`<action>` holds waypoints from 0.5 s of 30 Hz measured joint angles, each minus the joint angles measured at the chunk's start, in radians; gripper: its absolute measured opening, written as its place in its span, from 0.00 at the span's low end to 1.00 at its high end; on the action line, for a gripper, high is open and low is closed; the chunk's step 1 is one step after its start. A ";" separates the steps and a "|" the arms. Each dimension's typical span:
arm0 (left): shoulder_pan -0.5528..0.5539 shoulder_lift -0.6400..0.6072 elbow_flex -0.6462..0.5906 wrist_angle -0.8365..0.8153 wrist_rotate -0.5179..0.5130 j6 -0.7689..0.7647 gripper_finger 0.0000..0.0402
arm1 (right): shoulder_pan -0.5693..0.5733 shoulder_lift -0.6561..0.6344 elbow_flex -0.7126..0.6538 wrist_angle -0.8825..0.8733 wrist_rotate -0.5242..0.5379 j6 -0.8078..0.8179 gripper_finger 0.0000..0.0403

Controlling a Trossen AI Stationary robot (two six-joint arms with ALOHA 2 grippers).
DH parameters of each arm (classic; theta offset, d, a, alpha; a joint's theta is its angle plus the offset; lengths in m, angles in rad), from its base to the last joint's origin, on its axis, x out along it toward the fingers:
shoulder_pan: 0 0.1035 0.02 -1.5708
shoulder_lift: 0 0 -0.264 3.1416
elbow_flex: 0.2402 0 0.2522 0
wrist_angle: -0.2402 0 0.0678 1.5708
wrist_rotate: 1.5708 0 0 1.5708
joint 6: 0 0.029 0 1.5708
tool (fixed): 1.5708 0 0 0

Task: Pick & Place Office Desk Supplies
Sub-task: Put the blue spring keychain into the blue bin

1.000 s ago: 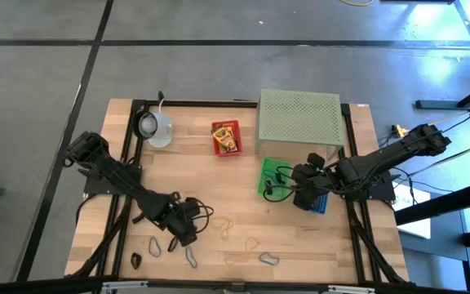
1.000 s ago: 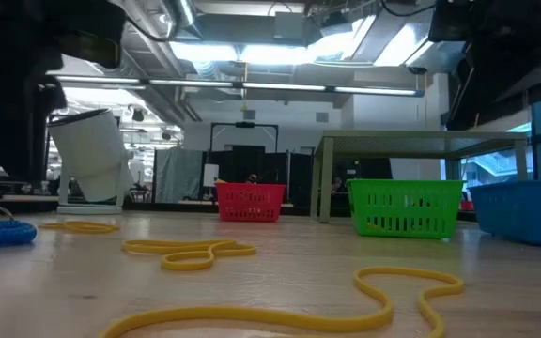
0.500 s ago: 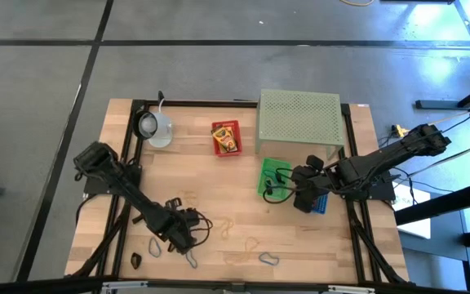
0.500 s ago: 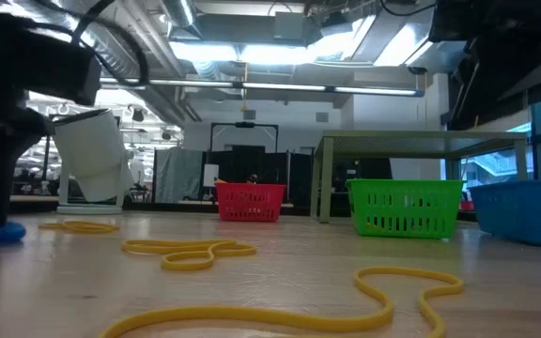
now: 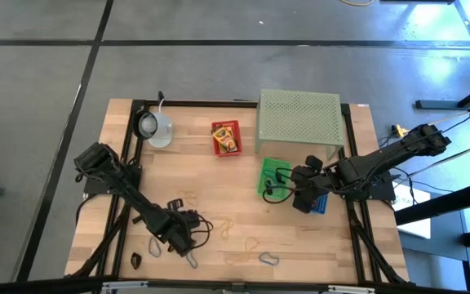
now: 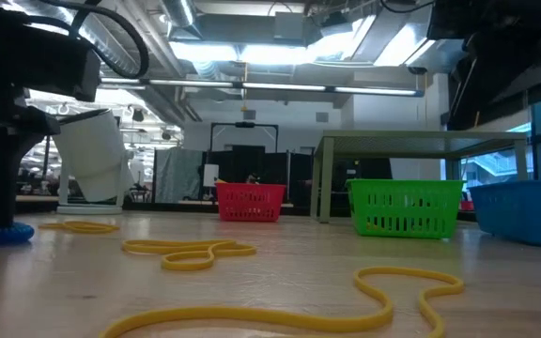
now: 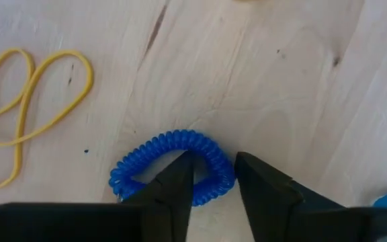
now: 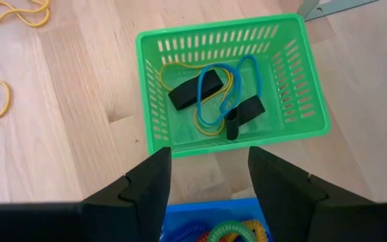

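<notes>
Quick tally of what's on the bench [image 5: 300, 237]: three baskets, one red basket [image 5: 226, 137], one green basket [image 8: 231, 81] and one blue basket [image 8: 213, 218]. One blue coiled loop [image 7: 173, 167] lying loose. Yellow rubber bands [image 6: 189, 252] loose on the wood: I count about four from above, could be off by one. Inside the green one there's one blue band [image 8: 224, 91], at least one yellow band, and two flat black pieces [image 8: 195, 90]. One white desk lamp, one pale green perforated stand [image 5: 299, 118].
</notes>
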 joint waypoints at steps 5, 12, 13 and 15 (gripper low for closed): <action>0.000 0.001 -0.001 0.024 -0.003 0.048 0.12 | 0.000 0.000 0.000 0.012 0.001 0.001 0.50; -0.003 0.005 0.014 0.044 -0.054 0.084 0.04 | 0.000 0.000 0.000 0.019 0.001 0.002 0.50; -0.003 0.008 0.022 0.048 -0.076 0.099 0.05 | 0.000 0.000 0.000 0.019 0.001 0.002 0.50; 0.000 0.011 0.050 0.060 -0.140 0.134 0.05 | 0.000 0.000 0.000 0.019 0.002 0.002 0.50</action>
